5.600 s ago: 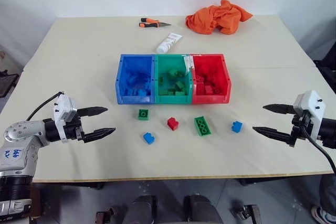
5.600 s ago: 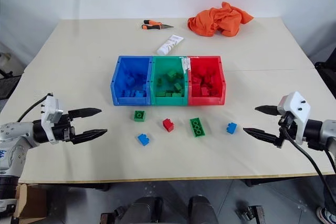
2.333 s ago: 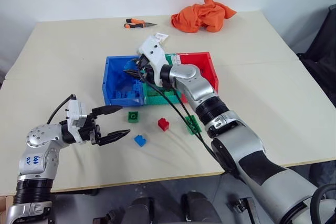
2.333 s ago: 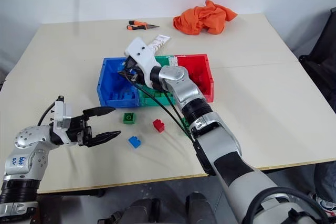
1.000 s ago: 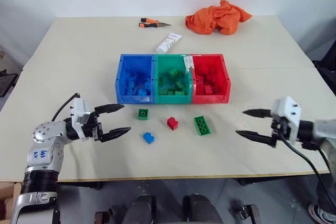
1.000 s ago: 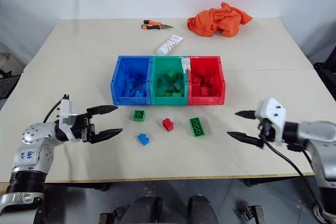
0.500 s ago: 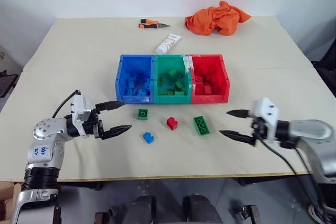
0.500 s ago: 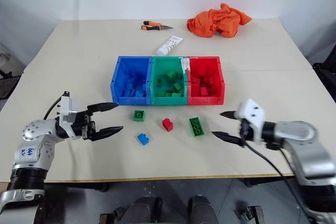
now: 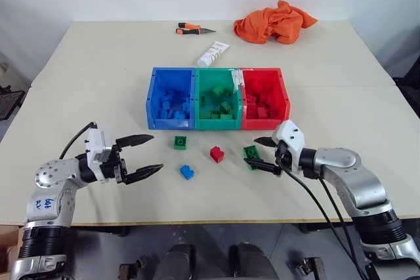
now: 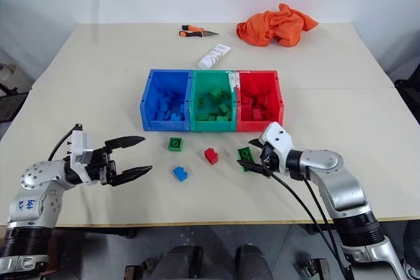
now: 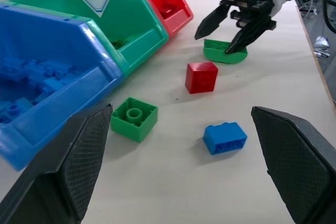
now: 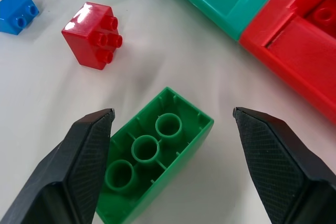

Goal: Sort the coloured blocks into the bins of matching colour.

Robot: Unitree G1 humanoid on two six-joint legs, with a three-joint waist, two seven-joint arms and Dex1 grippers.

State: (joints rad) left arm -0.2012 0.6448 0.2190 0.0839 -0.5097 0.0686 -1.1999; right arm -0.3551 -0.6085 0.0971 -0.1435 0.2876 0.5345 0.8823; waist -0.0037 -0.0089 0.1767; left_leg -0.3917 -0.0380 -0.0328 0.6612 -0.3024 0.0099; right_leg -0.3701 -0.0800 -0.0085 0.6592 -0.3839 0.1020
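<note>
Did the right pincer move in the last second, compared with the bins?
Yes. The right pincer moved toward the robot's left, closing in below the red bin. It now stands open around the long green block.

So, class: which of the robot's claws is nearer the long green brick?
Right. The right claw straddles the long green brick; the left claw hangs well off, beyond the blue brick.

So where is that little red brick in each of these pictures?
Left eye view: red brick on the table, before the green bin.
Right eye view: the same spot.
Left wrist view: centre.
Right wrist view: upper left.
Shared landmark: the long green brick beside it.
</note>
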